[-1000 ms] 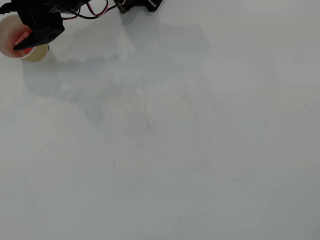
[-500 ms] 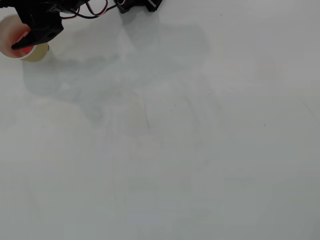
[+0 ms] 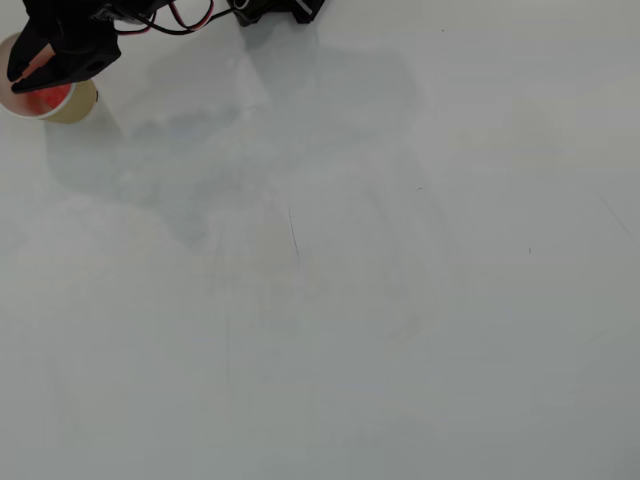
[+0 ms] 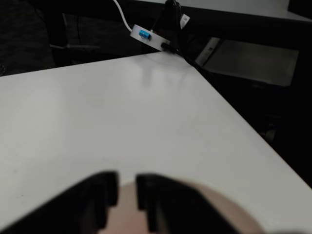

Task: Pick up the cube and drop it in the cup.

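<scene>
In the overhead view the cream cup (image 3: 80,104) stands at the table's top-left corner, and the red cube (image 3: 50,98) lies inside its mouth. My black gripper (image 3: 30,75) hovers over the far side of the cup, its fingers parted with only the pale cup interior showing between them. In the wrist view the two dark fingertips of the gripper (image 4: 126,187) stand a narrow gap apart with nothing held, and the cup's pale rim (image 4: 222,202) curves just beneath them. The cube is hidden in the wrist view.
The arm's base (image 3: 280,10) and red-and-black wires (image 3: 190,20) sit at the overhead view's top edge. The wrist view shows the white table's far corner (image 4: 161,54) and right edge, with a white box and cables (image 4: 146,35) beyond it.
The cube has left the fingers and now lies in the cup. The gripper has barely moved and is still over the cup's mouth.
</scene>
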`<state>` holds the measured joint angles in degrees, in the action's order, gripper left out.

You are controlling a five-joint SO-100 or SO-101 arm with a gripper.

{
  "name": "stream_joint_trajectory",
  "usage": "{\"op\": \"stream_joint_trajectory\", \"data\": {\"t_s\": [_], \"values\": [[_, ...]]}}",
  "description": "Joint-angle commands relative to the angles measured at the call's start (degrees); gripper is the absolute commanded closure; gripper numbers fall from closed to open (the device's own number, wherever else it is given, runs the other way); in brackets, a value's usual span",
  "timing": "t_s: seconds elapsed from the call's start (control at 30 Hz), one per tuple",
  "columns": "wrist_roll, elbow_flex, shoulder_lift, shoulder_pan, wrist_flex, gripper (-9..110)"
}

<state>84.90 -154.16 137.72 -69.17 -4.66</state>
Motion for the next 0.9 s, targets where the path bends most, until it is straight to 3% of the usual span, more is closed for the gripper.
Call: {"op": "stream_joint_trajectory", "data": {"t_s": [0.0, 0.27, 0.87], "values": [[-0.3, 6.3, 2.9, 0.3, 2.2, 102], [-0.3, 5.9, 5.1, 5.7, 1.8, 102], [-0.6, -0.5, 17.4, 32.9, -7.4, 102]]}}
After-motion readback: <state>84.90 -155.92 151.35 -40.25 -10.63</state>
